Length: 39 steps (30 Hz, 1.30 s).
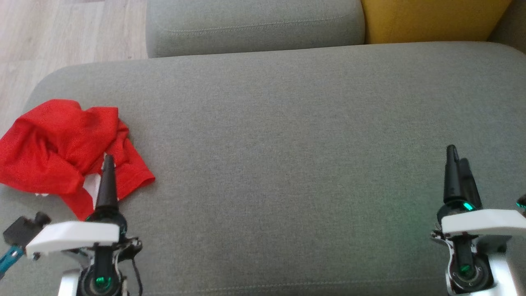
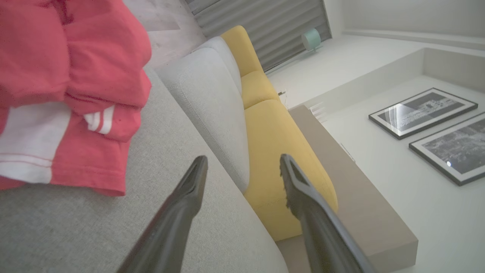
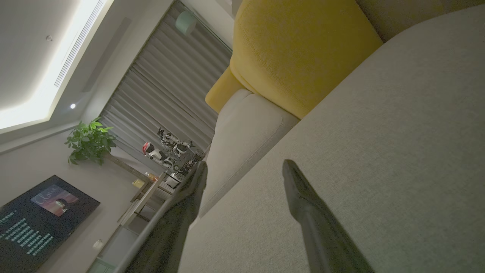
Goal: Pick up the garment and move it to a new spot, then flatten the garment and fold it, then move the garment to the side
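Observation:
The garment [image 1: 61,148] is red with white stripes and lies crumpled at the left end of the grey sofa seat [image 1: 287,144]. My left gripper [image 1: 108,162] hovers at the garment's near right edge, open and holding nothing. In the left wrist view the garment [image 2: 68,94] fills the upper left, and the left gripper [image 2: 242,167] has its two dark fingers spread apart to the right of the cloth. My right gripper [image 1: 458,158] stands at the lower right over bare seat, far from the garment. In the right wrist view the right gripper [image 3: 242,170] is open and empty.
A grey back cushion [image 1: 254,24] and a yellow cushion [image 1: 431,20] line the far side of the seat. Wood floor [image 1: 61,28] lies beyond the sofa's left end. A wide stretch of seat runs between the two grippers.

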Motion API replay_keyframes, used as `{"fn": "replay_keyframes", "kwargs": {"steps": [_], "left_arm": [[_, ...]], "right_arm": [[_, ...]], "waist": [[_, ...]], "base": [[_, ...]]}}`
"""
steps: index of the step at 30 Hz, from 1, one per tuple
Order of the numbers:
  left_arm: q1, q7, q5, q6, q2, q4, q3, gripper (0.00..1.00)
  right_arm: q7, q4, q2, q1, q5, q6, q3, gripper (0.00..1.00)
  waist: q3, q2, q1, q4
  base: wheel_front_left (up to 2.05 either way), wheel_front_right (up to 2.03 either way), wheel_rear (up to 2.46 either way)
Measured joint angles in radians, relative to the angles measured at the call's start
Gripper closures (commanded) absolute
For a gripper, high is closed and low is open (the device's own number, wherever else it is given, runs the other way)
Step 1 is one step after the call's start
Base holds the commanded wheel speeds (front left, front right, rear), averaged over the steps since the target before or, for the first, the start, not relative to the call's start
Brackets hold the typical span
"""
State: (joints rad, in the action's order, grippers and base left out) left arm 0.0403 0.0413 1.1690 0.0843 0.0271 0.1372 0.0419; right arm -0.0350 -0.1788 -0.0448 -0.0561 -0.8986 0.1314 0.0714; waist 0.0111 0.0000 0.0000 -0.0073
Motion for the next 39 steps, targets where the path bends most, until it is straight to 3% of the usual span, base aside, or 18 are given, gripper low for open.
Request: {"fn": "replay_keyframes", "kwargs": {"steps": [24, 39], "left_arm": [[0.028, 0.066, -0.534, -0.095, 0.009, -0.057, -0.207, 0.0], [0.054, 0.108, -0.757, -0.251, 0.085, -0.043, -0.354, 0.0]], "right_arm": [[-0.07, 0.03, -0.039, -0.029, 0.427, 0.0, -0.1, 0.0], [-0.113, -0.002, -0.063, -0.057, 0.646, 0.0, -0.156, 0.0]], "waist": [[0.015, 0.0, 0.0, -0.019], [0.016, 0.0, 0.0, -0.019]], "base": [[0.0, 0.0, 0.0], [0.0, 0.0, 0.0]]}}
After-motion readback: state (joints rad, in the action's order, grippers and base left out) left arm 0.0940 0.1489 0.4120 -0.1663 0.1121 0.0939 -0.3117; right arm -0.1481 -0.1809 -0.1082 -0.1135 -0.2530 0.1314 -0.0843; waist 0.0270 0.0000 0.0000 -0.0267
